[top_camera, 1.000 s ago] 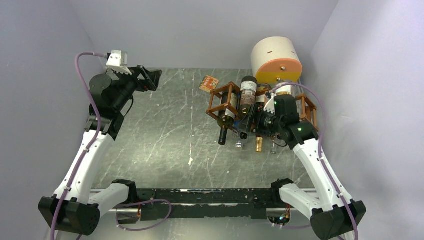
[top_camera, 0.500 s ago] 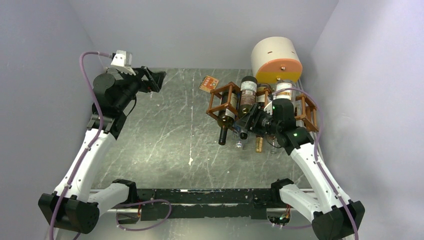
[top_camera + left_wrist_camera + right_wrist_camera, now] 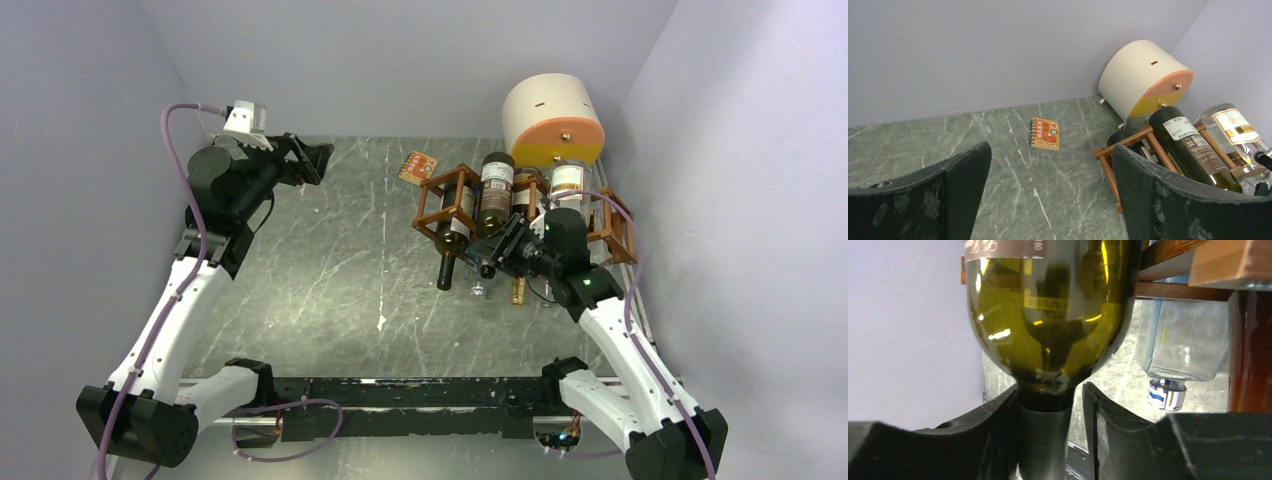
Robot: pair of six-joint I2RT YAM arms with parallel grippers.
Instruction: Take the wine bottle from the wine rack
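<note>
The reddish-brown wine rack stands at the back right with several bottles in it. A dark wine bottle lies on top, its neck pointing toward the arms. My right gripper is at that neck. In the right wrist view the olive-green wine bottle fills the top, and my right gripper straddles its neck. One finger touches the neck and a narrow gap shows at the other. My left gripper hangs wide open and empty at the far left, facing the wine rack.
A cream-and-orange cylinder sits behind the rack in the back right corner. A small orange notebook lies left of the rack. A clear bottle with a blue-and-silver cap hangs in the rack beside the gripped neck. Walls stand close on the right and back.
My right gripper has pushed in toward the rack and its jaws have narrowed around the bottle's neck. The left arm shifted slightly right early on, then held still.
</note>
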